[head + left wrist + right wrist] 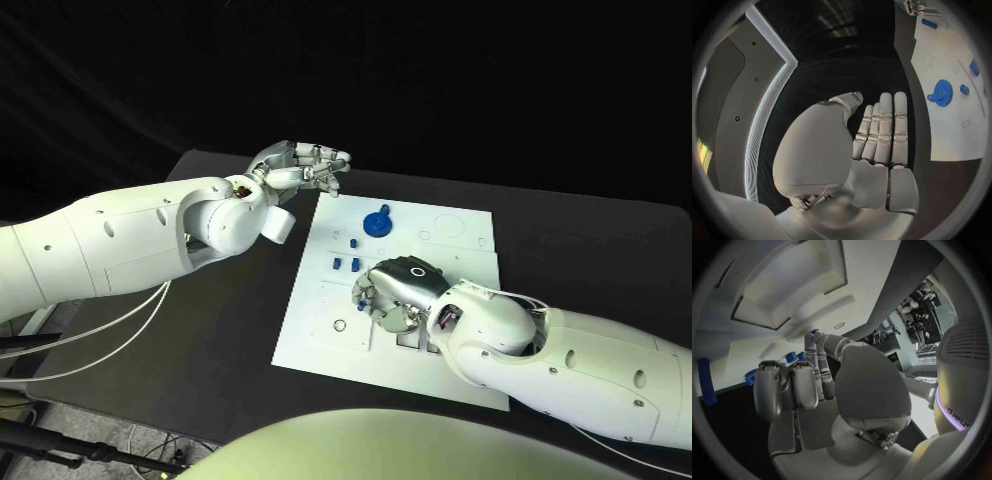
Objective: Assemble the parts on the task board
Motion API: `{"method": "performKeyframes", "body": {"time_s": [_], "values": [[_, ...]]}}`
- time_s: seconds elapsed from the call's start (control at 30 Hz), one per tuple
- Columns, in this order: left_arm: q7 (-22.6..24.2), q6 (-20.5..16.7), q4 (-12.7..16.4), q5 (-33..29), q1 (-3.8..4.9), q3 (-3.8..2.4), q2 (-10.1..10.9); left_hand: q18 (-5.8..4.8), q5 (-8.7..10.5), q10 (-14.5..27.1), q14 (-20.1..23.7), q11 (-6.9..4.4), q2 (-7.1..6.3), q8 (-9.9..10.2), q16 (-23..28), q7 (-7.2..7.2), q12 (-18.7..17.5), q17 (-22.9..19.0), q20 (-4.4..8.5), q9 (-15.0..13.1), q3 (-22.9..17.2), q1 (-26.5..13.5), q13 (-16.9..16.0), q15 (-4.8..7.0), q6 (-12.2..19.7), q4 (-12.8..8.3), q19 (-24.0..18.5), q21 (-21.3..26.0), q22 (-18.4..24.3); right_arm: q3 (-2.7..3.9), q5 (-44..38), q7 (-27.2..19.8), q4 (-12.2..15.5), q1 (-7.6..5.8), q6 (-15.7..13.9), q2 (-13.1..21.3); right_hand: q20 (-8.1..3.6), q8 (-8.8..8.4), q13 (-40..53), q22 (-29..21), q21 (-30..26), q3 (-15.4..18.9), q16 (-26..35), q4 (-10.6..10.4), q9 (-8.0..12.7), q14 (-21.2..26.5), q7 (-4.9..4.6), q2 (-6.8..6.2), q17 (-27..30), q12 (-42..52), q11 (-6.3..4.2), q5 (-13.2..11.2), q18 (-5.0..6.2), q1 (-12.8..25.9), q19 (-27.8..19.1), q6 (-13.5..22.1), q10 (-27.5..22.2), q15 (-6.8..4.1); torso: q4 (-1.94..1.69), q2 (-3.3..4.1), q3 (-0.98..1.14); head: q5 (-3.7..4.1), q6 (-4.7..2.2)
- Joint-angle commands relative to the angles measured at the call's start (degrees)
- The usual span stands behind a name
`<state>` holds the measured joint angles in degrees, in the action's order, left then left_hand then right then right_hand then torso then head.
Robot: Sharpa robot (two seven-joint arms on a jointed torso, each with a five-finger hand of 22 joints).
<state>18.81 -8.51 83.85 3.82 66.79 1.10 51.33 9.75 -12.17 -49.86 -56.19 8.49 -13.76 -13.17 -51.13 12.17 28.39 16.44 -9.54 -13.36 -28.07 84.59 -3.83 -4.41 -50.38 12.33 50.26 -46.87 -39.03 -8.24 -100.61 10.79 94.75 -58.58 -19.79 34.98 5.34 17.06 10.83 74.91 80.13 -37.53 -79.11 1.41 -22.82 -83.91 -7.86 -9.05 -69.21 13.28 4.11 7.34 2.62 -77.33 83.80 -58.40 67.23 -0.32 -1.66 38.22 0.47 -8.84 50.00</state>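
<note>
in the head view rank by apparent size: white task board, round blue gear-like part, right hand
1. White task board
2. Silver right hand, nearer the camera, so flattered
3. Round blue gear-like part

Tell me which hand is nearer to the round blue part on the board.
Left. The left hand hovers off the task board's far left corner, close to the round blue part; the right hand is over the board's middle, farther away.
</note>
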Motion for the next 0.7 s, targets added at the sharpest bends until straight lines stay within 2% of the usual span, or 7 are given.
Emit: {"method": "performKeyframes", "body": {"time_s": [0.03,0.13,0.17,0.23,0.33,0.53,0.7], "values": [[0.2,0.9,0.1,0.2,0.05,-0.05,-0.1,0.69,-0.03,0.3,0.2,0.1,-0.09,0.2,0.2,-0.13,-0.4,0.0,-0.29,0.0,0.1,-0.6,-0.1,-0.07,0.3,-0.4,0.0,0.2,0.1,-0.16,-0.3,0.4,-0.1,0.15,2.1,0.1,0.19,-0.66,-0.1,10.4,-0.6,0.7,0.4,-0.2,0.0,-2.1,-0.45,-0.3,0.3,-0.7,0.15,1.1,-0.18,1.3,1.0,0.6,-1.0,0.03,0.05,0.01,0.07,0.0,0.0],[0.2,0.9,0.1,0.2,0.05,-0.05,0.0,0.69,-0.03,0.3,0.2,0.1,-0.09,0.2,0.2,-0.13,-0.4,0.0,-0.29,0.0,0.1,-0.6,-0.1,-0.07,0.3,-0.4,0.0,0.2,0.1,-0.17,-0.1,0.1,-0.2,0.14,1.5,0.1,0.68,-2.53,-0.5,10.1,-1.4,1.4,0.6,-0.7,0.7,-1.9,-1.25,-1.35,0.8,-1.9,0.99,1.7,-0.02,2.6,0.6,3.3,-2.7,0.69,0.04,-0.01,0.08,-0.01,0.0],[0.2,0.9,0.1,0.2,0.05,-0.05,0.0,0.69,-0.03,0.3,0.2,0.1,-0.09,0.2,0.2,-0.13,-0.4,0.0,-0.29,0.0,0.1,-0.6,-0.1,-0.07,0.3,-0.4,0.0,0.2,0.1,-0.18,0.0,0.1,-0.2,0.14,1.1,0.1,0.96,-3.42,-0.8,9.8,-2.2,2.0,0.8,-1.1,1.1,-1.8,-1.53,-2.19,1.2,-2.4,1.35,1.9,0.13,3.6,0.2,4.5,-3.8,1.03,0.03,0.0,0.08,0.03,0.0],[0.1,0.9,0.0,0.2,0.05,-0.05,0.0,0.69,-0.03,0.3,0.2,0.1,-0.09,0.2,0.2,-0.13,-0.4,0.0,-0.29,0.0,0.1,-0.6,-0.1,-0.07,0.3,-0.4,0.0,0.2,0.1,-0.18,0.0,-0.1,-0.2,0.14,0.4,0.2,1.19,-4.21,-1.1,9.3,-3.5,2.5,1.3,-1.3,1.4,-1.5,-1.58,-2.84,2.0,-3.0,1.61,1.8,0.42,4.1,-0.5,5.7,-5.0,1.26,0.03,-0.02,0.08,0.05,0.0],[0.1,0.9,-0.1,0.2,0.05,-0.05,-0.1,0.69,-0.03,0.3,0.2,0.1,-0.09,0.2,0.2,-0.13,-0.4,0.0,-0.29,0.0,0.1,-0.6,-0.1,-0.07,0.3,-0.4,0.0,0.2,0.1,-0.19,0.2,-0.5,0.0,0.13,-1.2,0.5,1.43,-5.58,-1.6,8.1,-6.2,3.3,2.2,-1.5,1.9,-1.0,-0.81,-3.51,3.5,-3.5,1.63,1.6,1.04,4.4,-1.8,8.0,-7.2,1.28,0.05,-0.04,0.08,0.08,0.0],[0.0,1.0,-0.2,0.2,0.05,-0.05,0.0,0.7,-0.03,0.4,0.3,0.12,-0.05,0.2,0.3,-0.11,-0.4,0.0,-0.3,0.0,0.0,-0.6,-0.1,-0.08,0.4,-0.5,0.0,0.3,0.1,-0.18,0.4,-1.1,0.8,0.1,-3.6,1.6,1.45,-5.72,-1.7,7.7,-7.1,3.5,2.5,-1.5,1.9,-0.9,-0.63,-3.58,4.0,-3.3,1.61,1.7,1.24,4.3,-2.2,8.1,-7.5,1.27,0.03,-0.02,0.1,0.29,0.0],[-0.1,1.0,-0.1,0.2,0.05,-0.05,0.1,0.7,-0.03,0.4,0.3,0.12,-0.05,0.2,0.3,-0.11,-0.4,0.0,-0.3,0.0,0.0,-0.6,-0.1,-0.08,0.4,-0.5,0.0,0.3,0.1,0.0,0.8,-1.3,2.6,-0.58,-5.9,4.4,1.4,-5.37,-1.6,7.8,-7.1,3.4,2.5,-1.5,1.8,-0.9,-0.84,-3.16,4.0,-2.7,1.46,2.3,1.21,4.1,-2.0,7.3,-7.1,1.16,0.05,-0.06,0.06,0.67,0.0]]}}
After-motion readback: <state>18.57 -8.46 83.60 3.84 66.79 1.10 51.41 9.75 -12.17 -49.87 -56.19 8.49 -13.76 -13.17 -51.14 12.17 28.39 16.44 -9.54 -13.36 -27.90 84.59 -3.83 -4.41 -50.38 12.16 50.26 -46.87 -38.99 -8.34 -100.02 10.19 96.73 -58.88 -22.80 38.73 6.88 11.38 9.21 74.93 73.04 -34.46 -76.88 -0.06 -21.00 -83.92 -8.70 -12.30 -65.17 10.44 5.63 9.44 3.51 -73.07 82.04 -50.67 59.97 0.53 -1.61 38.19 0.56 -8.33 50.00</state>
